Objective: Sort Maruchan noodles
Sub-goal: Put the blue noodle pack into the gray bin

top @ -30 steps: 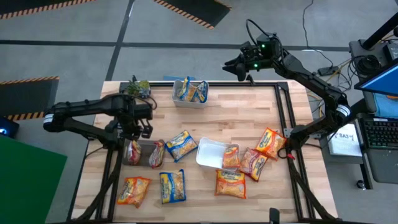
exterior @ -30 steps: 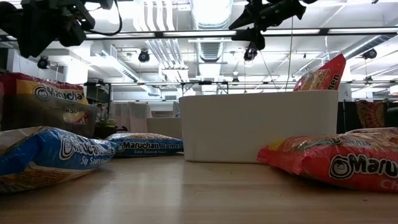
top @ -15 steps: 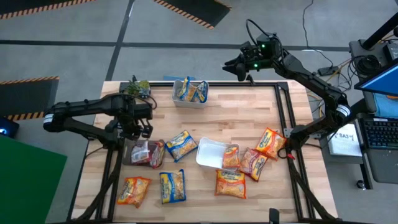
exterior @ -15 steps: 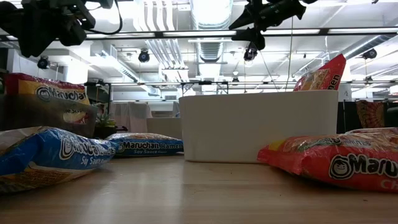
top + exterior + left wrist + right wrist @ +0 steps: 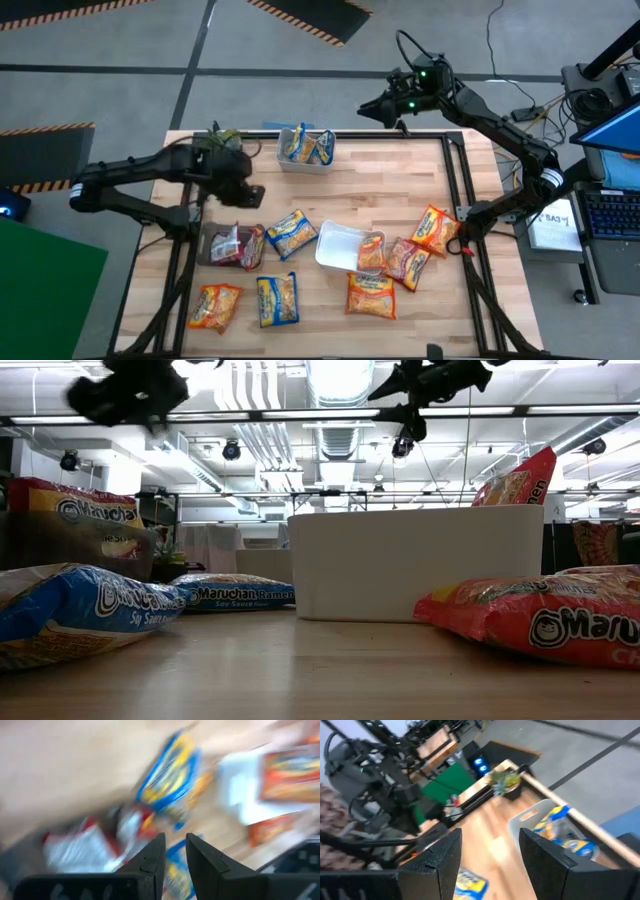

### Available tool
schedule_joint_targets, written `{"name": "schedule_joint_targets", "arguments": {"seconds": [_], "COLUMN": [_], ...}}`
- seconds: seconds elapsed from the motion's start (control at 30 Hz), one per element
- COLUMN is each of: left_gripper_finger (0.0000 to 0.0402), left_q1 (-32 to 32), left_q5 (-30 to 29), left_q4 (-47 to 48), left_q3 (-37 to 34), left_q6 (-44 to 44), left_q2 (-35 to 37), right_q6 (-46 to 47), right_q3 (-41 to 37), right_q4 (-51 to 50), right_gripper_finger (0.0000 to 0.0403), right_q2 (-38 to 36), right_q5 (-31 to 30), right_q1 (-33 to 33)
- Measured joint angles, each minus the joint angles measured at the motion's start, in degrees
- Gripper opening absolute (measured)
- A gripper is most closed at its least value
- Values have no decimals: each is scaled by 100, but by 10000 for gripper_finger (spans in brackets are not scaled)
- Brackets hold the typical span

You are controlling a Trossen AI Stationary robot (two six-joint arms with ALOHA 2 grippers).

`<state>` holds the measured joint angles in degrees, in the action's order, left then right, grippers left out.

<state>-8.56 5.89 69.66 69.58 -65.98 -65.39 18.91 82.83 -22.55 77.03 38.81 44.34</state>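
**benchrat:** ok which arm gets the next packet?

**noodle_ops:** Left one, easily. The left gripper [image 5: 250, 193] hangs over the table's left half, near the far edge, fingers [image 5: 150, 860] nearly pressed together with just a thin gap and nothing pinched between them. The right gripper [image 5: 368, 106] is parked up past the far edge, off the wood, fingers [image 5: 442, 855] partly open, empty.

**benchrat:** and the target?

**noodle_ops:** My guess is the blue-and-yellow Maruchan packet [image 5: 291, 232], which lies just toward the near edge and a bit right of the left gripper, beside the white tray [image 5: 336, 247]. Its long axis runs diagonally, so the wrist probably needs a twist to close across the short side. Red packets sit in the dark tray [image 5: 207, 247] by the left edge, almost under that arm.

**benchrat:** where do blues go?

**noodle_ops:** Looks like the clear bin [image 5: 308, 163] at the far edge, already holding blue ones. The other loose packets lie along the near edge and over by the right edge.
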Motion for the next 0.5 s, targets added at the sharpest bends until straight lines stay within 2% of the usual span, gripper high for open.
{"name": "schedule_joint_targets", "arguments": {"seconds": [0.23,0.5], "left_gripper_finger": [58,58], "left_q1": [-7,-2], "left_q5": [-857,-942], "left_q4": [-1272,-1713], "left_q3": [433,932], "left_q6": [1036,2096], "left_q2": [-242,-1218], "right_q6": [407,-59], "right_q3": [0,0], "right_q4": [-424,-1964], "right_gripper_finger": [187,187], "right_q2": [0,-2], "right_q5": [807,924], "right_q1": [-205,-646]}}
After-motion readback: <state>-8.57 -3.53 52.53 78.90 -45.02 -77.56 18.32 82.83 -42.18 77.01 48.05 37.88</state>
